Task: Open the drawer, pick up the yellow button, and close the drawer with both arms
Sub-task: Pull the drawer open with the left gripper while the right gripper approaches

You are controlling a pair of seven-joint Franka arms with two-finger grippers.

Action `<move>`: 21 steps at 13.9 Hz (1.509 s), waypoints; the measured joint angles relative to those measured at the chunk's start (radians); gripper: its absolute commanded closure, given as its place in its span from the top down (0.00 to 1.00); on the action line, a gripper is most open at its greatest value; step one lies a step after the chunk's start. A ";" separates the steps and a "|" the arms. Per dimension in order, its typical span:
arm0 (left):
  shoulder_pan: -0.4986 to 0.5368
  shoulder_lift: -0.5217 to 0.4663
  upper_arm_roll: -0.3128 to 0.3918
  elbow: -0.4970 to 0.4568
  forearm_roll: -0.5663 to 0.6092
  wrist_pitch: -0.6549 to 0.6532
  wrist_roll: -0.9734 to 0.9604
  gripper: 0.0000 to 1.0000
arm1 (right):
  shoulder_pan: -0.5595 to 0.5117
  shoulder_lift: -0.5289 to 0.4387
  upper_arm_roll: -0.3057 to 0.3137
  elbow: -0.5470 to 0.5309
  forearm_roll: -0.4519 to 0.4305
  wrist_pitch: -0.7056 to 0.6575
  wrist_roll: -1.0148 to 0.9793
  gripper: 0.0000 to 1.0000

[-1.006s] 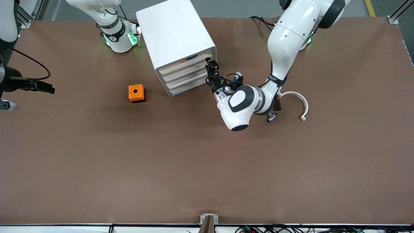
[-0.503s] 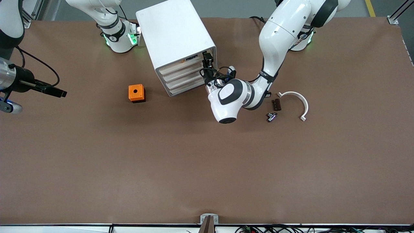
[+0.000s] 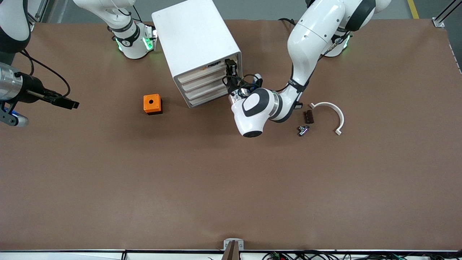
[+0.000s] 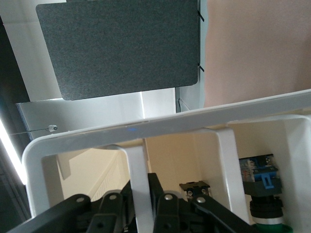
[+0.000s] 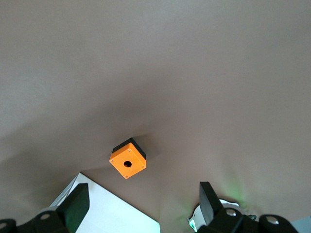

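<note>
The white cabinet [image 3: 191, 36] stands near the robots' bases, its four drawers facing the left arm's end. My left gripper [image 3: 231, 68] is at the top drawer [image 3: 211, 67]. In the left wrist view the gripper [image 4: 141, 189] is shut on a white upright bar [image 4: 137, 165] of the drawer's front. Inside the drawer lies a blue-and-black part [image 4: 262, 174] with a green end. A bit of an orange-yellow cap shows. My right gripper [image 3: 71, 104] hangs open and empty over the table at the right arm's end, also open in its wrist view [image 5: 141, 208].
An orange cube with a black hole [image 3: 152, 104] sits beside the cabinet, also in the right wrist view [image 5: 127, 163]. A white curved piece [image 3: 334, 112], a brown block [image 3: 308, 116] and a small metal part [image 3: 303, 130] lie toward the left arm's end.
My left gripper has moved a little at the top drawer's front. My right gripper has moved a little toward the orange cube.
</note>
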 measured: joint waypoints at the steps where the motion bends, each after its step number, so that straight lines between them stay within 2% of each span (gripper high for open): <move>1: 0.000 0.000 0.000 0.000 0.000 0.000 -0.001 0.09 | 0.000 0.000 0.000 0.000 0.000 -0.002 0.000 1.00; 8: 0.027 0.002 0.001 -0.002 0.000 -0.004 -0.003 0.13 | 0.004 0.000 0.000 0.000 0.000 -0.003 0.000 1.00; 15: 0.126 0.003 0.003 0.009 -0.006 0.025 0.019 0.15 | 0.015 0.000 0.001 0.000 0.001 -0.003 0.000 1.00; 21: 0.184 0.003 0.003 0.017 -0.013 0.050 0.019 0.15 | 0.083 0.000 0.003 0.000 0.003 -0.003 0.114 1.00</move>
